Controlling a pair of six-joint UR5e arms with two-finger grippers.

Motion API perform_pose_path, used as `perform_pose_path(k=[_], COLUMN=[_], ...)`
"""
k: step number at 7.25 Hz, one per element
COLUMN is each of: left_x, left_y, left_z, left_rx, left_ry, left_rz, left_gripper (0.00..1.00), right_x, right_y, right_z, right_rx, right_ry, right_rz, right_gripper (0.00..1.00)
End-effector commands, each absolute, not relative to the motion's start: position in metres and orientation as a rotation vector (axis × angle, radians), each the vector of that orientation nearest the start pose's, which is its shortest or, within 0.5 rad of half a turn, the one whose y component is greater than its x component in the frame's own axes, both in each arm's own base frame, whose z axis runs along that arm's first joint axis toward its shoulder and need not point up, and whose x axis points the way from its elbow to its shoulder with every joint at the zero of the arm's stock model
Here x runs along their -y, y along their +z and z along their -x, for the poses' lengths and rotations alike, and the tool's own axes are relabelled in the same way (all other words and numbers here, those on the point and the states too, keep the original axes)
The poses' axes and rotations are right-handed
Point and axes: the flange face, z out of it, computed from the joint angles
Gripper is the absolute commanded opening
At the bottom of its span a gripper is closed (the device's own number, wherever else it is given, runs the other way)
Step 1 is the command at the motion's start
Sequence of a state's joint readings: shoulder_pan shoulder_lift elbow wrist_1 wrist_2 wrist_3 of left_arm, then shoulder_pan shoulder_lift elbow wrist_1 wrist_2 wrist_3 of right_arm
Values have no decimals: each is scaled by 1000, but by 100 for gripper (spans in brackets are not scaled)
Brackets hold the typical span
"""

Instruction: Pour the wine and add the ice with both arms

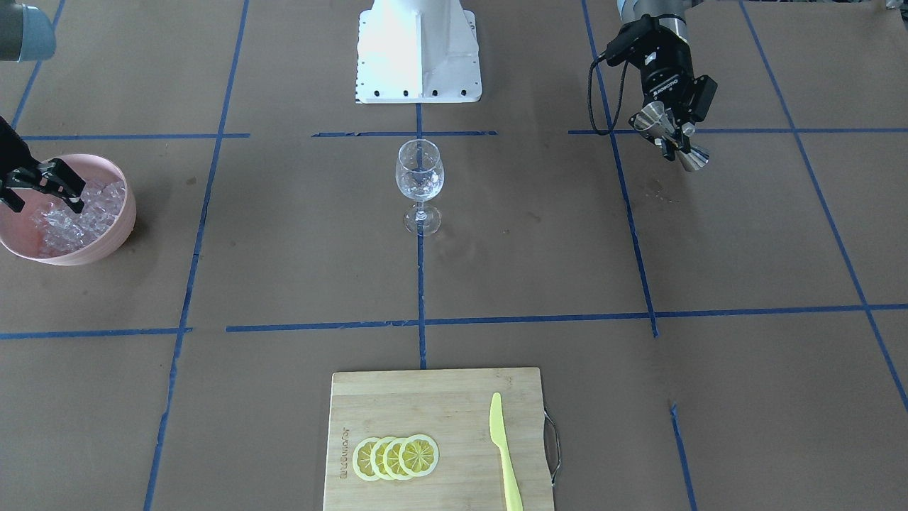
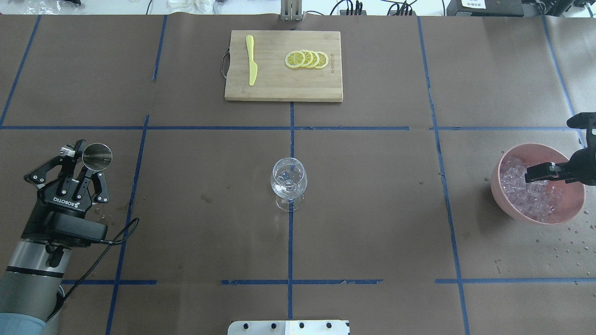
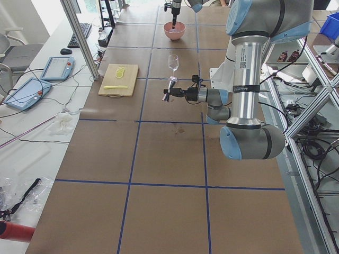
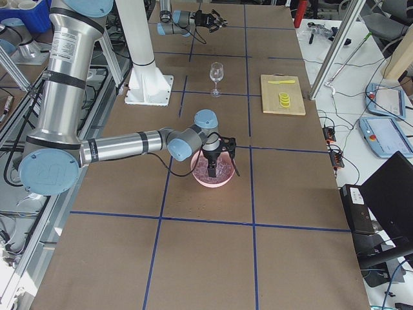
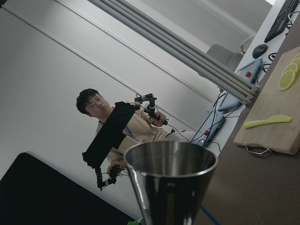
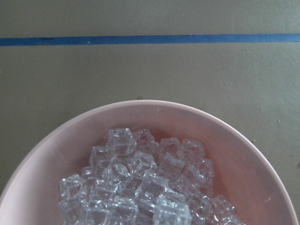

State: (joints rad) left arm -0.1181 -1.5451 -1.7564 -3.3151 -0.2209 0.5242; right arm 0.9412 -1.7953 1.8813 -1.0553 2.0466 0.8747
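Clear, glossy, colourless ice (image 6: 140, 187) cubes, many alike, piled in pink bowl (image 6: 243, 154) at 3 o'clock of wine glass (image 2: 288, 179) in overhead view. R gripper (image 2: 533, 174) hangs over pile, jaws apart. L gripper (image 2: 88, 164), 9 o'clock of glass, clamped on steel jigger (image 2: 97, 156).

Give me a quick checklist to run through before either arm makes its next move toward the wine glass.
1. Left claw shut on the steel jigger: ok.
2. Wine in the jigger: cannot tell.
3. Wine glass upright, standing apart from both claws: ok.
4. Right claw open over the ice in the pink bowl: ok.
5. A cube picked up by the right claw: not yet.
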Motion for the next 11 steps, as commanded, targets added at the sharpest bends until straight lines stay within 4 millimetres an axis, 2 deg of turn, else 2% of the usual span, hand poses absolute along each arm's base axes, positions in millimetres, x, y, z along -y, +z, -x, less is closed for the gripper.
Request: perform_pose_path(k=[1,5,6,7,9,11], left_x=[270,268,267,267,267,268], left_y=[445,462,464,464,467,473], left_z=[-311,-294,-292,-292,-292,-294], left_rx=[79,97,99,100,102,109], left_ry=[206,226,228,227,230,235], left_rz=[-1647,-1642,-1641,-1640,-1640,-1637], left_gripper=[0,0,0,0,0,0], right_x=[398,401,402,402,405,413], right_y=[567,571,570,569,562,535], right_z=[187,189,190,189,182,158], right_rx=[735,730,731,733,741,767], right_ry=[93,91,90,90,97,135], right_rz=[-110,-106,-107,-111,-129,-185], right_gripper=[92,31,12,0,0,0])
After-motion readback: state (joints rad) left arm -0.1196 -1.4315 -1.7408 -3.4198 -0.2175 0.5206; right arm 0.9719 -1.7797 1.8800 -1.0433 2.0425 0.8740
